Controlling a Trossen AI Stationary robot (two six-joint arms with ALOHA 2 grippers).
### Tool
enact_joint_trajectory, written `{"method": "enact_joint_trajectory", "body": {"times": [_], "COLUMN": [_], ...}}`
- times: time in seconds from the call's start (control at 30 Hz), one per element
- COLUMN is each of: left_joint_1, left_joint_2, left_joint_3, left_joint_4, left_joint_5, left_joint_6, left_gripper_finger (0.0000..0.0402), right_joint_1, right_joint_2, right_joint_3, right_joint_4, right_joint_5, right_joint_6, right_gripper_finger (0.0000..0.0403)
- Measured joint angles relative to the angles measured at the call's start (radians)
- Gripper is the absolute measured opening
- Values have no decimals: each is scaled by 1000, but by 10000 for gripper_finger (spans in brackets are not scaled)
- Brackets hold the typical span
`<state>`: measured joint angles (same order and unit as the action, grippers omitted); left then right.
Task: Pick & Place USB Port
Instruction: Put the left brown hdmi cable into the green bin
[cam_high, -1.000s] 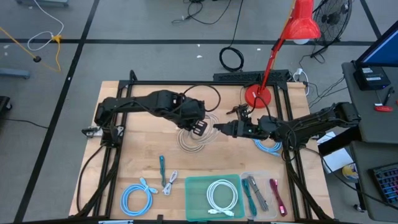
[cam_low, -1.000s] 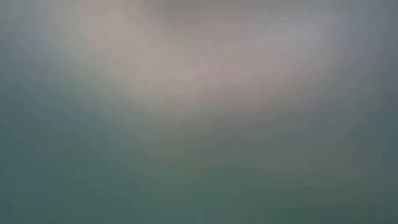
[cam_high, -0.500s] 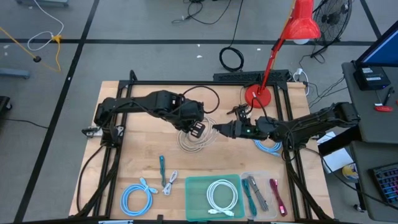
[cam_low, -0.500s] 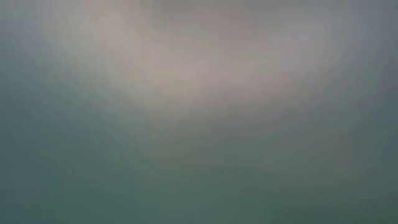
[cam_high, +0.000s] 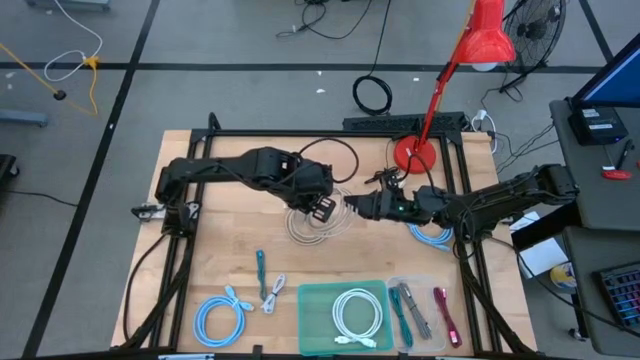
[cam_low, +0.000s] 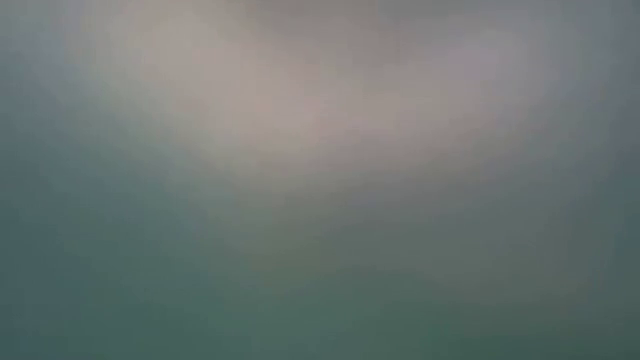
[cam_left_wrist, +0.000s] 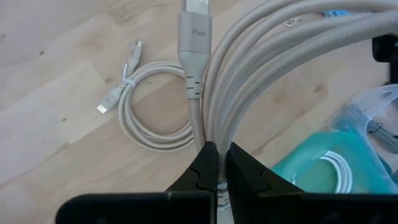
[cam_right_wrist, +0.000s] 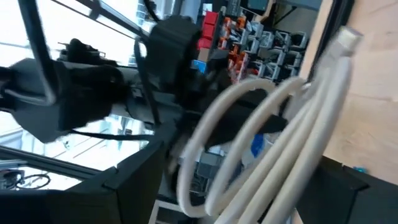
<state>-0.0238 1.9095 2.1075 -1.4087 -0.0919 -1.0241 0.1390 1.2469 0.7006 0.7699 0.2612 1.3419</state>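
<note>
Beige braided cable (cam_left_wrist: 261, 68), coiled in loops, hangs pinched between the closed fingers (cam_left_wrist: 202, 168) of the left gripper (cam_high: 322, 208) above the middle of the wooden table (cam_high: 225, 255). Its loops rise from the fingertips, with a USB plug (cam_left_wrist: 194, 37) standing alongside. The right gripper (cam_high: 352, 207), fingers part open, sits with the coil's loops between them, facing the left one. A green tray (cam_high: 315, 300) holding a white cable (cam_high: 357, 315) lies near the table's front edge.

Braided cloth-sheathed beige cable (cam_left_wrist: 249, 93) over a matt, pale wooden table (cam_left_wrist: 56, 81).
</note>
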Motion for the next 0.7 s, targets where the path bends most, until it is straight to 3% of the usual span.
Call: {"method": "enact_joint_trajectory", "body": {"times": [0.7], "left_joint_1": [8], "left_joint_2": [21], "left_joint_3": [-2], "left_joint_4": [-13], "left_joint_5": [39], "left_joint_6": [36], "left_gripper_finger": [10], "right_joint_1": [0], "right_joint_2": [0], "right_joint_3": [0], "right_joint_4": [-145], "right_joint_5": [1], "right_joint_6": [104], "right_gripper_finger": [295]}}
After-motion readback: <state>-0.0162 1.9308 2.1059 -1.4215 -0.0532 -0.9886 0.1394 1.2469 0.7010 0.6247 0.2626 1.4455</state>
